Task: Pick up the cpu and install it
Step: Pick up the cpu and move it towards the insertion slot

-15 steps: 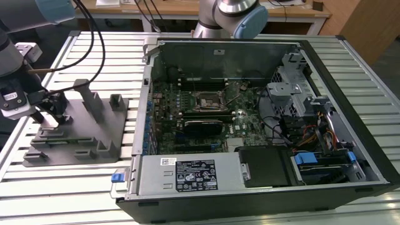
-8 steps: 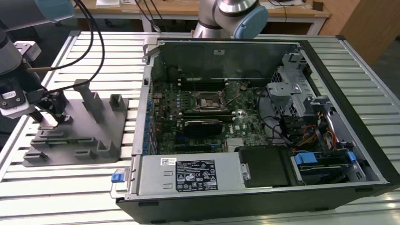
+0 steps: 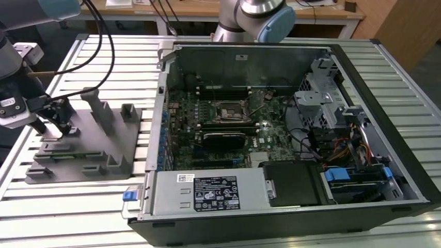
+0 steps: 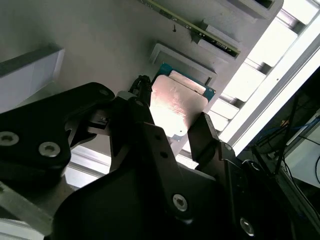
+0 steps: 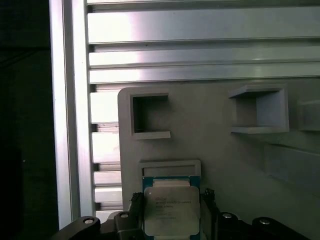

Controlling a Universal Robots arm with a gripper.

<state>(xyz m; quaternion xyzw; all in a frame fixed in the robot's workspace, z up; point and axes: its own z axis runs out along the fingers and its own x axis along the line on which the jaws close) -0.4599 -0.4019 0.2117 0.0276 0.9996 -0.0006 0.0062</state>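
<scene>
**Tool and cpu at the fixture.** Nearest in both wrist views, the tool (image 5: 172, 204) is narrowed to the width of the cpu (image 5: 171, 210). One dark finger (image 5: 137, 206) stands at one edge of the chip and the other finger (image 5: 207, 200) at the opposite edge. Both appear to touch it, so the tool is judged to be holding the cpu by its sides. Whether the chip has left its seat cannot be told.

The cpu lies flat, with its silver metal top facing the cameras and a thin green border showing at the far edge. It sits over a shallow framed pocket of the grey fixture block (image 5: 215, 150).

By its look the cpu is light, thin and rigid. The polished lid is probably slippery, and the underside and corners are probably easily damaged. The two opposite side edges, held level, are therefore judged the proper place to grip, rather than the faces.

In the exterior view the tool (image 3: 61, 129) hangs over the fixture block (image 3: 90, 150). The block rests on the slatted tabletop (image 3: 69, 206), near the edge at the exterior view's left.

Farther off, toward the exterior view's right, an open computer case (image 3: 241, 227) lies on its side. The motherboard socket (image 3: 231, 111) sits at the middle of its board, well apart from the tool.
</scene>
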